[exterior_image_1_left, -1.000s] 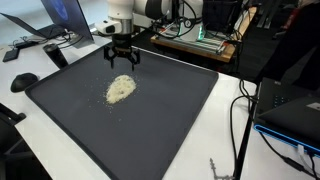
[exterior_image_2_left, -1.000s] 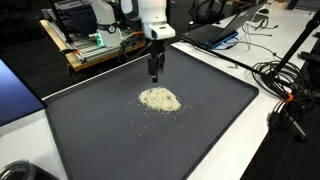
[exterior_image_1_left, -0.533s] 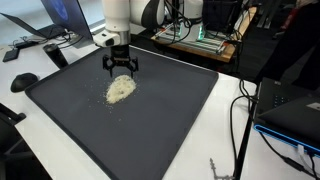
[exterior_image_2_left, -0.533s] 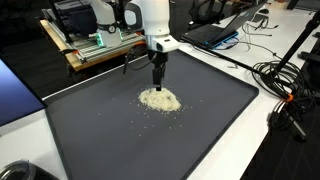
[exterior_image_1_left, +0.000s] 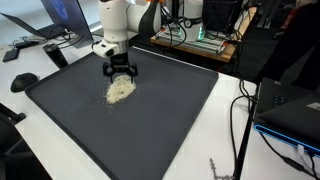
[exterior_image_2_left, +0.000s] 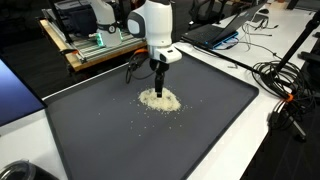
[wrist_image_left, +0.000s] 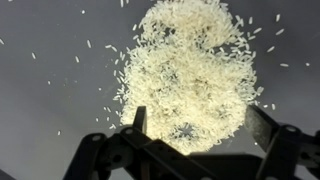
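Wrist view shows your gripper (wrist_image_left: 196, 113) low over the dark mat (wrist_image_left: 40, 100), its fingers spread apart and holding nothing, with the edge of the rice pile (wrist_image_left: 190, 65) lying on that mat between them.

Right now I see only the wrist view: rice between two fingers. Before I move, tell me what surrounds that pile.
Observer: The rice pile lies on a large dark mat, well inside all of its edges.
Operator: Report the end effector's pose.
Observer: In both exterior views the end effector points straight down at the side of the pile nearer the robot's base. I cannot tell whether it touches the mat.
Operator: Name the nearest clutter off the mat.
Observer: A tangle of black cables lies on the white table beside one mat edge, apart from the pile.
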